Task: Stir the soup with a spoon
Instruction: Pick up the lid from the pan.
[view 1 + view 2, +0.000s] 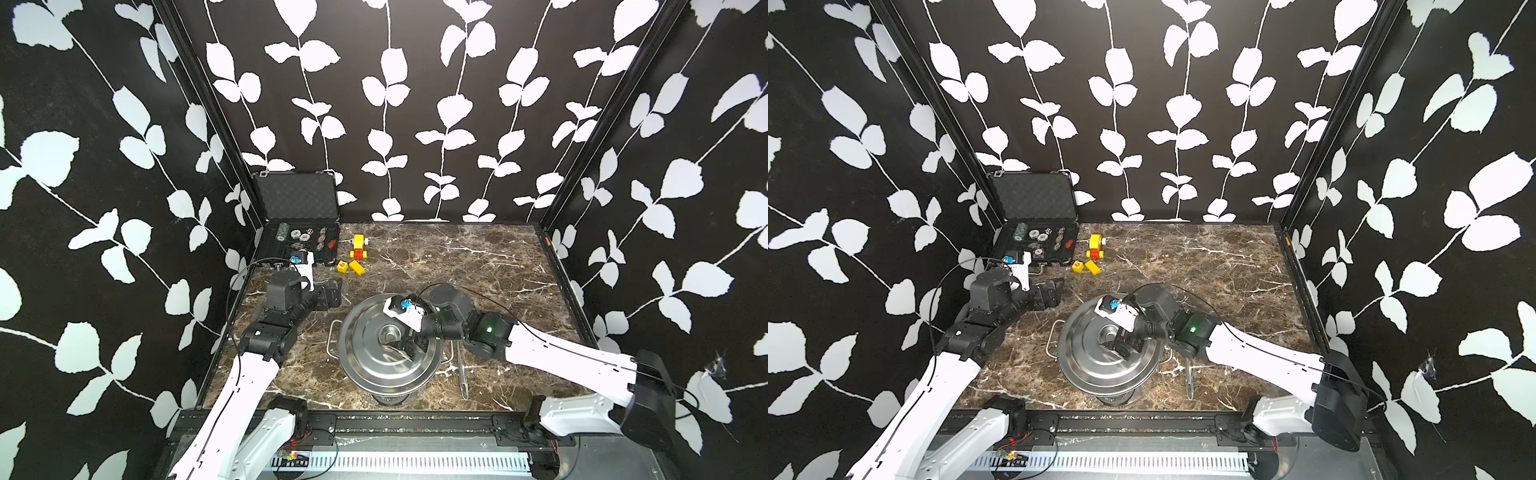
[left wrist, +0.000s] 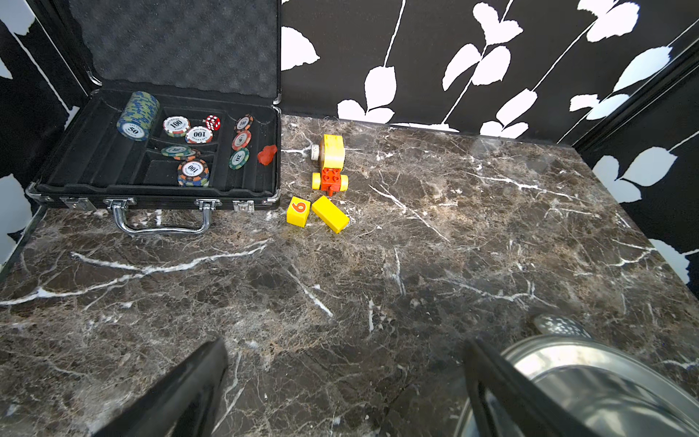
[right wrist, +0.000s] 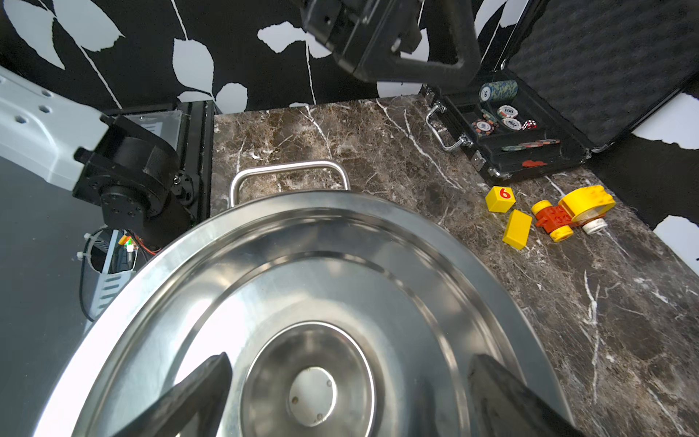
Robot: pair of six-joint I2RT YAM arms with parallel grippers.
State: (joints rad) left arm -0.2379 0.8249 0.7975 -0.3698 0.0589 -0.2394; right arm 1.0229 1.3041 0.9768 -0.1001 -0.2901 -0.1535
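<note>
Holding right gripper (image 3: pixel 348 374), jaws apart, over lid (image 1: pixel 365 357) covering pot (image 1: pixel 390 399); left gripper (image 2: pixel 346 348) likewise spread, idling. Noting spoon (image 1: pixel 462 370) lying just beside pot. Possibly risking jaws skidding off slick lid, dropping it onto spoon.

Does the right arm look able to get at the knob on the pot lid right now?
Probably yes. The right hand hangs open over the lid, and the knob shows between its fingers in the wrist view, with nothing in the way.
</note>
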